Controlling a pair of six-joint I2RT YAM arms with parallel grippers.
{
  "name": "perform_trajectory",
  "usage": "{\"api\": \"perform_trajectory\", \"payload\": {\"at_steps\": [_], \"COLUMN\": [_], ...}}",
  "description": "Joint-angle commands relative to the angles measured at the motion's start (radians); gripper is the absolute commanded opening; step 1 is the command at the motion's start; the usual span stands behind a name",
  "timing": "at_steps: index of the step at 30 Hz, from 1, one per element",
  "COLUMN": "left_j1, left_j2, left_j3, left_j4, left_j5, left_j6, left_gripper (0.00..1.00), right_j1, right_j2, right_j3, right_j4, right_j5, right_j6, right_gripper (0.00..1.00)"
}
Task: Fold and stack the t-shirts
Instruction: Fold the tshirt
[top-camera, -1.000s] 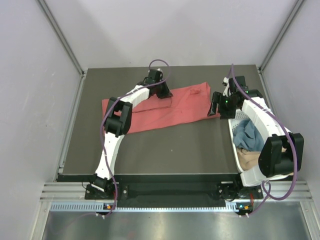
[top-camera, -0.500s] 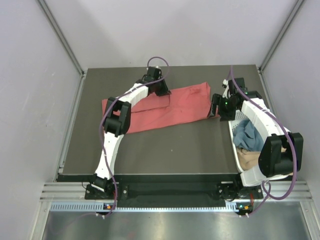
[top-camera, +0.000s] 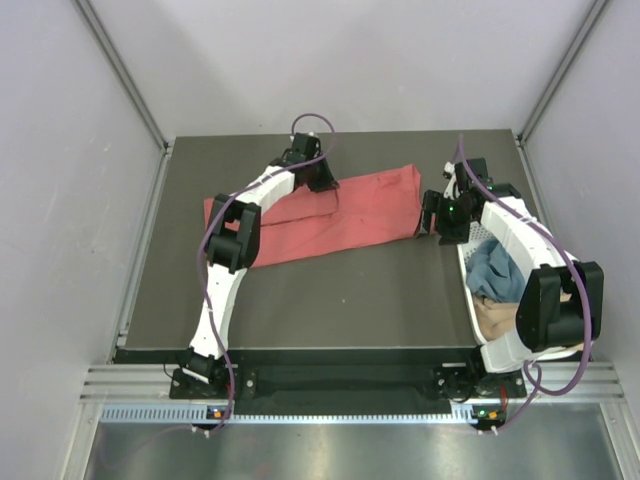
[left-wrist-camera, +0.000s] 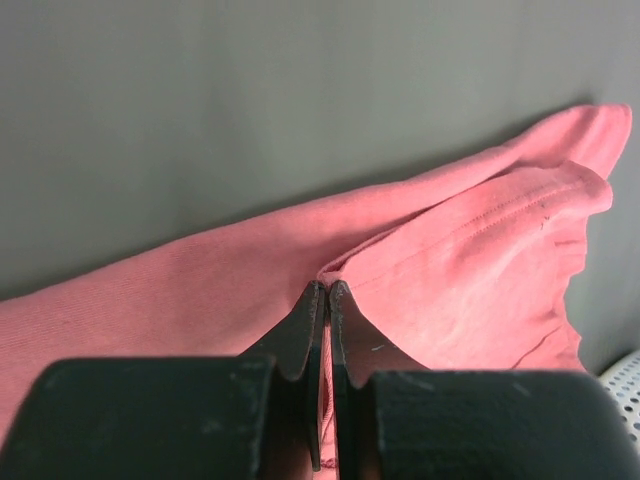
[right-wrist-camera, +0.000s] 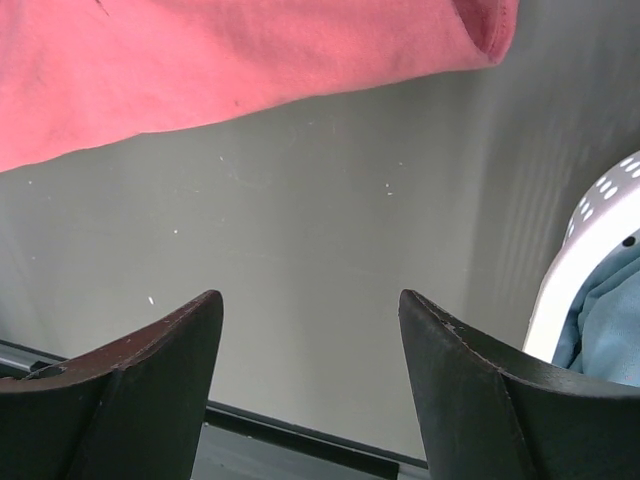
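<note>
Your left gripper (left-wrist-camera: 326, 292) pinches a soft fold of the coral-red t-shirt (top-camera: 355, 215), which lies rumpled across the dark table (top-camera: 350, 300). Your right gripper (right-wrist-camera: 310, 300) gapes wide, empty. The white slotted basket (right-wrist-camera: 585, 250) holds a crumpled blue t-shirt (top-camera: 495, 268) and a tan t-shirt (top-camera: 500, 318).

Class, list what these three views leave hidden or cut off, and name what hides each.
- Top view: the right arm covers parts of the basket, blue t-shirt and tan t-shirt.
- Left wrist view: the shut left jaws hide how many coral-red t-shirt layers they pinch.
- Right wrist view: the frame edge crops the basket.
</note>
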Motion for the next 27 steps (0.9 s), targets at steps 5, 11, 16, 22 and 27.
{"api": "perform_trajectory", "payload": {"at_steps": [5,11,16,22,27], "left_j1": [0.02,0.041,0.041,0.041,0.041], "left_j2": [-0.124,-0.087,-0.049,-0.05,-0.116], "left_j3": [-0.029,-0.009,0.016,0.016,0.011], "left_j4": [0.027,-0.009,-0.023,-0.062,-0.128], "left_j5": [-0.087,-0.072,-0.026,0.008,-0.001], "left_j6": [-0.017,-0.05,-0.053,-0.034,0.034], "left_gripper": [0.0,0.0,0.02,0.19,0.34], "right_j1": [-0.009,-0.008,-0.009,-0.008,-0.009], "right_j2": [0.0,0.008,0.011,0.046,0.12], "right_j3": [-0.01,-0.003,-0.011,0.016,0.096], "right_j4": [0.027,0.026,0.027,0.024,0.026], "right_j5": [-0.01,-0.013,-0.012,-0.009,0.007], "right_j6": [-0.015,-0.013,-0.016,-0.018,-0.013], "right_gripper": [0.72,0.72,0.72,0.73,0.71]}}
